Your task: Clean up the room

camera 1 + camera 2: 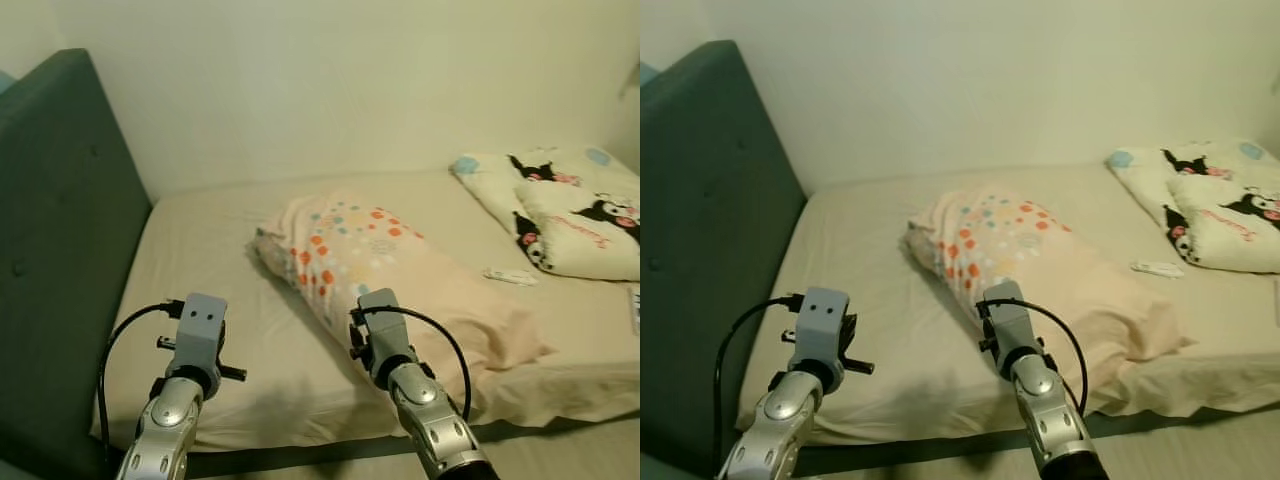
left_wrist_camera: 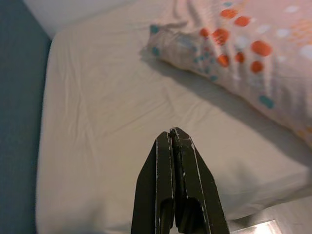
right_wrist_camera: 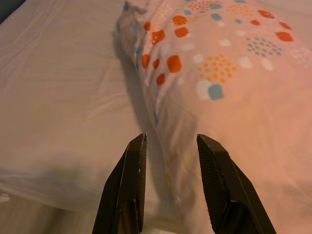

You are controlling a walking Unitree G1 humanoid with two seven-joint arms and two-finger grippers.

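Left eye view showed the bed (image 1: 200,260) as the largest thing there, its pale sheet spread out ahead of and below both arms, with a dark green headboard (image 1: 60,250) standing off to the left end effector's outer side. Across the mattress lay a peach pillow (image 1: 400,270) with orange and teal dots, slanted, its near end just ahead of the right end effector (image 3: 168,146) and its dotted end farther off. Beyond that, well to the right end effector's right, sat a folded white cartoon-print quilt (image 1: 570,205), and nearer, a small white object (image 1: 510,276) on the sheet, too small to identify.

The right end effector hung with its fingers apart, pointing at the pillow's side edge, not yet touching. The left end effector (image 2: 171,141) had its fingers pressed together over bare sheet, with the pillow off to its right.

From where I stood, the pillow looked like the next thing to tidy. The risk seemed plain: soft, slippery fabric could bunch so the fingers pinch only the cover, or catch the sheet beneath and drag it loose. One grip at a single edge might also let the pillow sag and slide off the bedside.
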